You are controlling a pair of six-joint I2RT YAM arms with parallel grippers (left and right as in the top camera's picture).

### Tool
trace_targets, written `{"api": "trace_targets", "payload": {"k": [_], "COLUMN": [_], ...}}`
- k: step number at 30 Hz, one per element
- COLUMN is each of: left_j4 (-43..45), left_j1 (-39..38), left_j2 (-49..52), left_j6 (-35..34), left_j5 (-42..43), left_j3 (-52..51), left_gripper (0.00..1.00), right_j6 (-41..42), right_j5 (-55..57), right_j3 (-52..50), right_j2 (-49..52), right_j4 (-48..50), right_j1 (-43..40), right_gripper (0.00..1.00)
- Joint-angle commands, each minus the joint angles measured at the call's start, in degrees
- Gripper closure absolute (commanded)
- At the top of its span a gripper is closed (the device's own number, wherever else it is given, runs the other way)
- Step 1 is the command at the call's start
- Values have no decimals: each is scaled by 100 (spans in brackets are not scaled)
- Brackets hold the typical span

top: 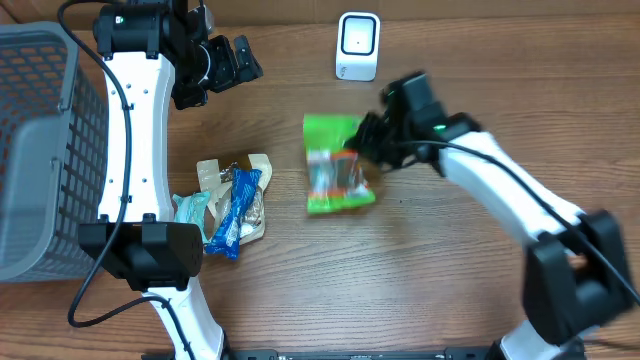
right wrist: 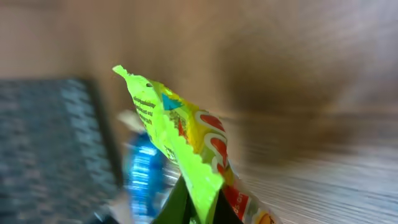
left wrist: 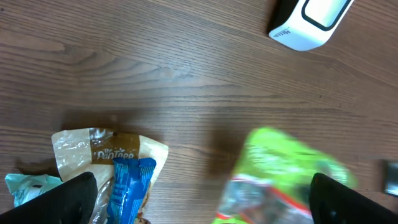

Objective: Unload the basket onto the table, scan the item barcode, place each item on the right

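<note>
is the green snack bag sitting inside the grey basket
No, the green bag is out over the middle of the table, pinched by the right gripper, well apart from the basket.

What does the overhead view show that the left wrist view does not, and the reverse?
Only overhead: the grey basket and the right gripper shut on the green packet. Only left wrist: the lettering on the brown label of the clear wrapper. Both: the white scanner, the green packet, the blue wrapper, the wooden table.
</note>
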Motion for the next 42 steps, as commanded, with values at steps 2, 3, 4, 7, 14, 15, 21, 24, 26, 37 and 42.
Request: {"api": "trace_targets", "payload": {"k": [2,3,4,7,14,15,21,24,26,37,42], "left_j4": [17,17,17,17,17,17,17,17,17,17,17], "left_j1": [-7,-7,-7,-7,-4,-7,-4,-7,-4,-7,-7], "left_j2": [-96,-96,-96,-96,-96,-96,-96,-96,-96,-96,-96], "left_j6": [131,131,131,131,131,131,131,131,131,131,131], "left_j5": [7,7,7,7,7,7,7,7,7,7,7], "left_j3": [105,105,105,105,105,105,105,105,105,105,105], "left_gripper": [0,0,0,0,0,0,0,0,0,0,0], "right_j6": [1014,1014,990,1051,2435,2586,2623,2343,1547,-4404,-5617], "right_j5": [-57,-59,-55,55,2061,2094,1779,1180,890,883,887], "right_j3": [66,66,66,63,-354,-584,-1274,-1349,-1318,-9,1810], "right_j2": [-778,-841,-953,-1016,-710,-601,-166,-142,-208,-227,1071], "right_j4": [531,603,699,461,-1099,-979,138,295,402,-1550,-2490], "right_j1": [-192,-203,-205,-205,118,216,343,350,343,-616,-444], "right_gripper": [96,96,96,96,96,96,96,96,94,5,4]}}
